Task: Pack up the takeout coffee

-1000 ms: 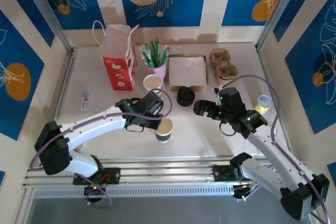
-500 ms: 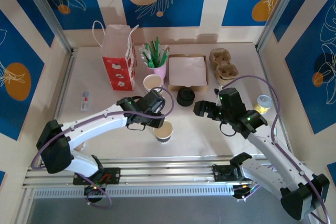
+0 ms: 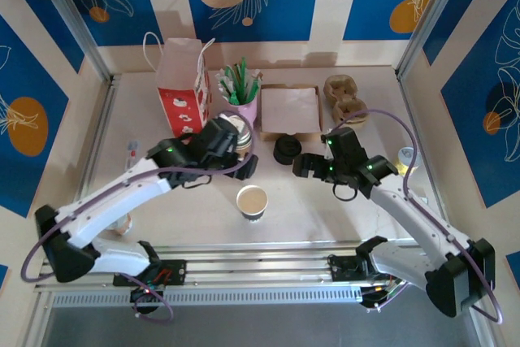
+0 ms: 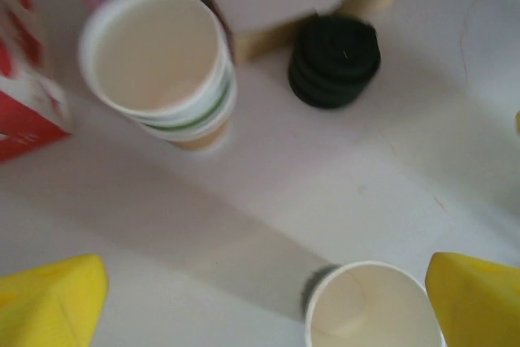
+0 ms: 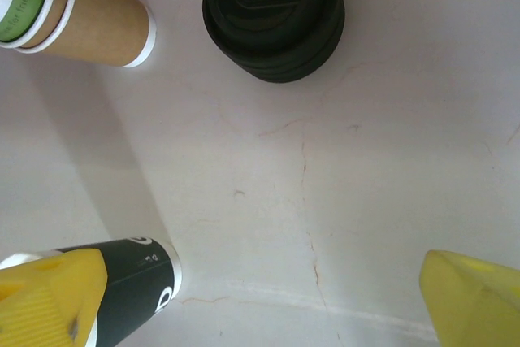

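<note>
Left gripper [image 4: 264,306]: jaws wide, empty. Position: beyond lone cup [image 3: 252,201], slightly left, close to cup stack [image 4: 158,62].
Right gripper [image 5: 260,298]: jaws wide, empty. Position: beyond lone cup, to right.
Lone cup: upright, open top, dark wall, standing free on table [image 3: 325,209], apart from both grippers.
Lid stack [image 3: 286,149]: black, beyond lone cup, slightly right.
Paper bag [image 3: 183,91]: upright, well beyond lone cup, left.
Cup carrier [image 3: 345,99]: well beyond lone cup, right.

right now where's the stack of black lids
In the top view the stack of black lids sits mid-table, just in front of the cardboard box, with the lone open cup nearer the arms and to its left.
</note>
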Motion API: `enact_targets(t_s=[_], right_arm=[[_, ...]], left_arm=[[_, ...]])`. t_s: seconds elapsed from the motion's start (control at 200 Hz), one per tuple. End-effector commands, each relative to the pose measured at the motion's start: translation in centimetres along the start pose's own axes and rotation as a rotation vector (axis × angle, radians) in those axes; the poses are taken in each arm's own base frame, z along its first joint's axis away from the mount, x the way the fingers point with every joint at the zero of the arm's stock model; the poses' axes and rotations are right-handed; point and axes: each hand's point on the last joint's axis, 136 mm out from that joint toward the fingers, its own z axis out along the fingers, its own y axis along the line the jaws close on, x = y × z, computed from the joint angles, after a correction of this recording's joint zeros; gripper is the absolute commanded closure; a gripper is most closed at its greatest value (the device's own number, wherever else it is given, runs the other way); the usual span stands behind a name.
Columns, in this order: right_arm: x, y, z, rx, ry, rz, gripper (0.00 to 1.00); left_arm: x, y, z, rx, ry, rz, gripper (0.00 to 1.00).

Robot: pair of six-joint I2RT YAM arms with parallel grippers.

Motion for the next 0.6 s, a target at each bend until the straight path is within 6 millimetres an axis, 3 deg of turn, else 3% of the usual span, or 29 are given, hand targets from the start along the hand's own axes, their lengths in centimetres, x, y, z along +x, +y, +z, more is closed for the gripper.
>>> enact_targets(t_s=[0.0,0.13,0.255,0.595], right_arm=[[-1.2,1.3,0.5,-0.014,0.018,-0.046,0.01],[-2.2,1.5,2.4,0.013,0.052,-0.061,0.01],[-3.0,1.7,3.9,0.032,0.082,-0.072,0.01],[-4.8,1.0,7.0,0.053,0.149,-0.057,0.01]], left_arm=[[-2.4,3.9,-2.8,-0.114,-0.140,0.071,0.00],[-2.5,7.2,-3.8,-0.200,-0.269,0.063,0.00],[-0.6,10.2,-3.1,-0.261,-0.316,-0.023,0.00],[2.0,12.8,-2.3,-0.360,-0.385,-0.115,0.00]])
